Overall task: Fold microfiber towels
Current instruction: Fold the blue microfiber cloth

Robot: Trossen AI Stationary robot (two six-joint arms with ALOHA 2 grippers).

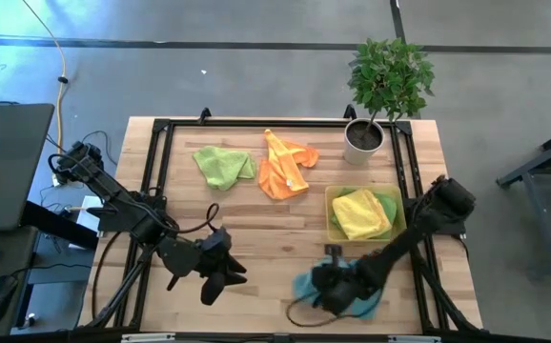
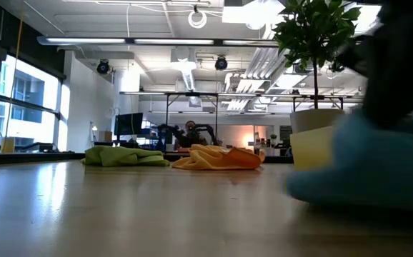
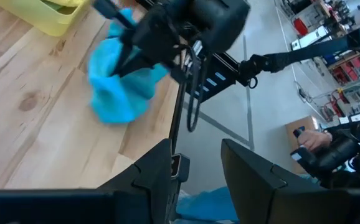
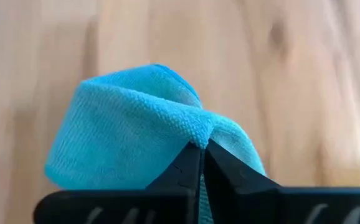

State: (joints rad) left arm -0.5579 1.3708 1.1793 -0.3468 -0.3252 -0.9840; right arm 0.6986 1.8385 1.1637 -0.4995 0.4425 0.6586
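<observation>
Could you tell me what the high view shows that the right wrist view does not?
Only the high view shows the left gripper open over bare wood, the lime green towel, the orange towel, the yellow bin of towels and the plant pot. Only the right wrist view shows the right gripper shut on a fold. Both show the teal blue towel on the table.
</observation>
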